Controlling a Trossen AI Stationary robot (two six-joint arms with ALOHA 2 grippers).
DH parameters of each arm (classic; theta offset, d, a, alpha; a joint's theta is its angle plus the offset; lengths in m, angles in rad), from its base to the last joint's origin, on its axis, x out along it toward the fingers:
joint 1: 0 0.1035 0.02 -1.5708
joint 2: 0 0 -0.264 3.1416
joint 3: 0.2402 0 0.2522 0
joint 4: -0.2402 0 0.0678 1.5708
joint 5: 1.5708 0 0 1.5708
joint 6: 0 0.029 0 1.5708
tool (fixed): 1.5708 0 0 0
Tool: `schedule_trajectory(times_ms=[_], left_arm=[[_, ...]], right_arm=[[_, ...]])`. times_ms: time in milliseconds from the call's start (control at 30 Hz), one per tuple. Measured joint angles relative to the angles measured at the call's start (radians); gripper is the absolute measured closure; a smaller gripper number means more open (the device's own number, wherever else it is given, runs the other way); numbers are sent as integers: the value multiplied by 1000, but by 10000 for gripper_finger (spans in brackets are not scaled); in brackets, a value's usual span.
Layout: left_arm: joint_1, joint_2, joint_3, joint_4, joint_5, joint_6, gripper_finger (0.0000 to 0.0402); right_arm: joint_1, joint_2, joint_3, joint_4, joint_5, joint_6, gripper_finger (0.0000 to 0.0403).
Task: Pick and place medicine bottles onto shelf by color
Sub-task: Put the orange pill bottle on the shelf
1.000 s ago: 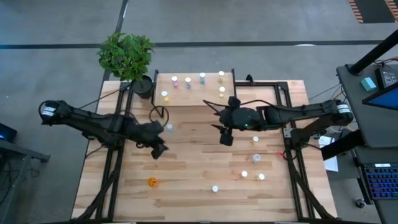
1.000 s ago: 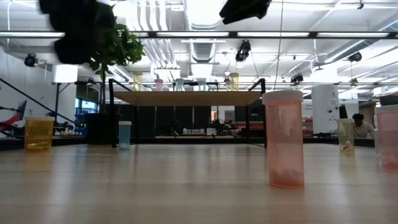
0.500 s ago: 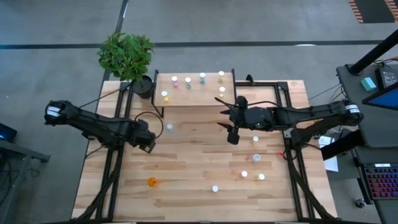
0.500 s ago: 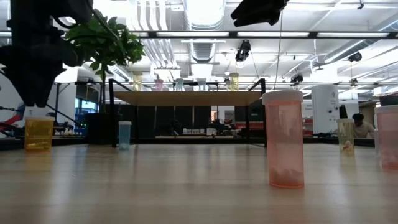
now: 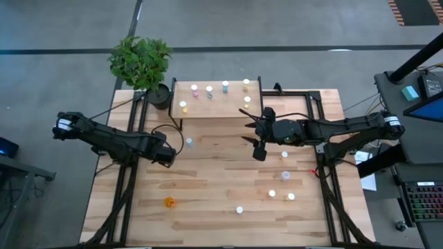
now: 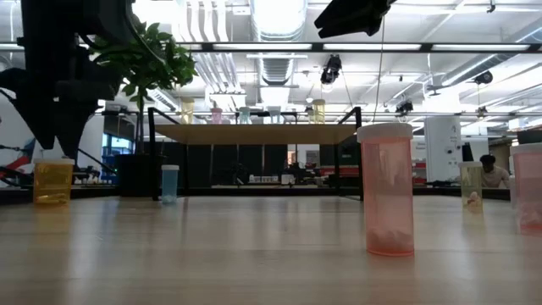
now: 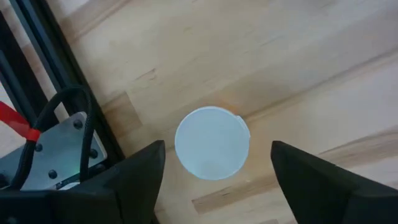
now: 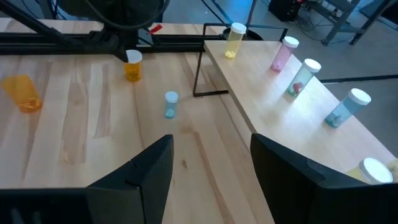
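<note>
My left gripper (image 5: 167,156) hangs open above a yellow-bodied bottle with a pale cap (image 7: 211,143). That bottle stands on the table (image 6: 52,180), and the fingers sit on either side of the cap without touching. A small blue bottle (image 5: 188,142) stands just beyond it. My right gripper (image 5: 259,151) is open and empty, in the air before the shelf (image 5: 221,107). Several bottles stand on the shelf top (image 8: 273,106): yellow (image 8: 235,38), pink (image 8: 283,53), blue (image 8: 348,107). An orange bottle (image 5: 168,202) stands near the front left.
Several more bottles stand on the right half of the table (image 5: 285,175), with one near the front edge (image 5: 239,209). A potted plant (image 5: 142,62) sits at the far left corner beside the shelf. Black frame rails run along both table sides (image 5: 128,180).
My left gripper has moved toward the table's left and far edges and come down over the yellow-bodied bottle. My right gripper has shifted a little toward the right. No bottle has moved.
</note>
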Motion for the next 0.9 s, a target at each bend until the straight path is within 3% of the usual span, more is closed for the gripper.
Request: schedule_trajectory(times_ms=[533,900], left_arm=[[15,133,-1,9,-7,-2,124],[15,146,-1,53,-8,0,146]], right_arm=[[0,0,0,-1,0,8,197],[0,0,0,-2,0,8,197]])
